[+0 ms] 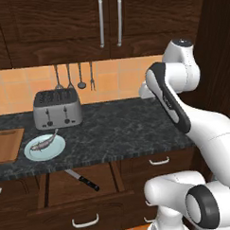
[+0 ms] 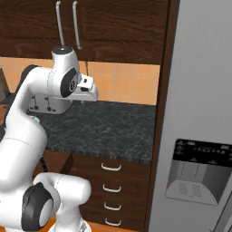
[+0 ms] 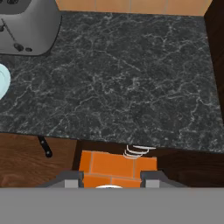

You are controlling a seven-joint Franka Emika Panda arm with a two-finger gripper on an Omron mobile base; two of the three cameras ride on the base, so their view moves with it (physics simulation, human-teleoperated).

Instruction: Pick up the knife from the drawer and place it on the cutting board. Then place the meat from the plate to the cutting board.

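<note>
At the far left the cutting board (image 1: 7,144) is cut off by the picture's edge. Just beside it the meat (image 1: 43,142) is seen lying on the plate (image 1: 56,150); it is probably soft and light. Below, the knife (image 1: 82,180) is found inside the open drawer (image 1: 83,203), blade pointing to the back. It is likely hard and thin, and its shiny blade slippery, so the black handle (image 3: 44,146) should be held. The gripper (image 3: 109,178) is held high over the counter (image 3: 122,83). Only its finger stubs are seen, but they stand well apart, open and empty.
</note>
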